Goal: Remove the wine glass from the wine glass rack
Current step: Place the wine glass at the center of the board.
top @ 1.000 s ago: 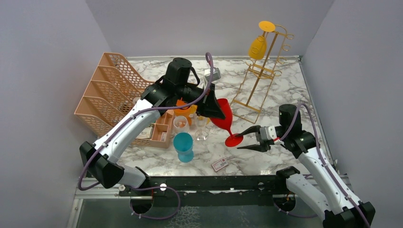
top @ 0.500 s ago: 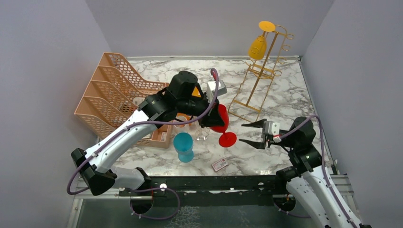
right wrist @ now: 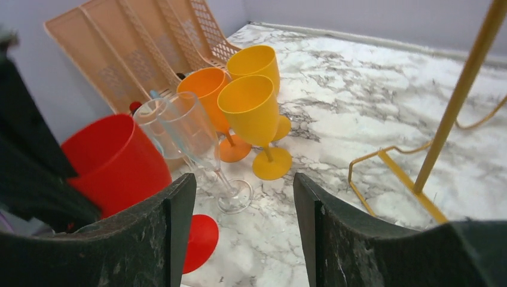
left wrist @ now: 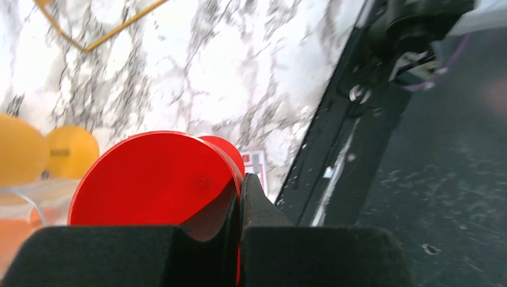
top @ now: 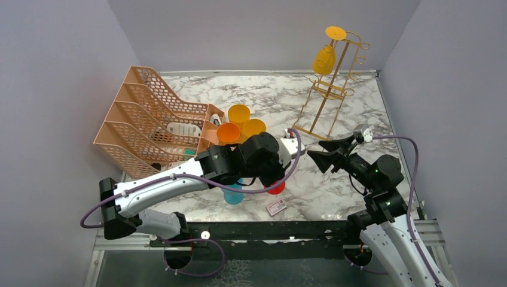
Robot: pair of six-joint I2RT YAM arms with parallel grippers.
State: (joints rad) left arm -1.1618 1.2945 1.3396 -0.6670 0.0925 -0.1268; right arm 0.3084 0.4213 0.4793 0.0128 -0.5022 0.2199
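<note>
My left gripper [left wrist: 240, 197] was clamped on the red glass [right wrist: 116, 161]. Its fingers seemed to pinch the bowl's wall at the rim, a hold I judged was meant to keep the stem pointing down so the foot could land flat on the counter [top: 335, 185]. From the right wrist view the foot looked on or just above the marble, and I could not tell which. The spot was near the front edge, just beside a teal cup [top: 230, 196] and a clear glass [right wrist: 197, 140] and close to three goblets [right wrist: 254, 107], so I took it for the place where the glasses were being gathered. This glass was off the rack [top: 327, 89]. A yellow glass [top: 324, 58] hung upside down by its foot from the rack's top hooks at the back right, well apart from both grippers. My right gripper [top: 315, 150] was spread wide and empty, raised over the counter near the rack's base, probably free for that one. A small card [top: 276, 207] by the front edge carried red print too small to read, and I saw no brand anywhere.
</note>
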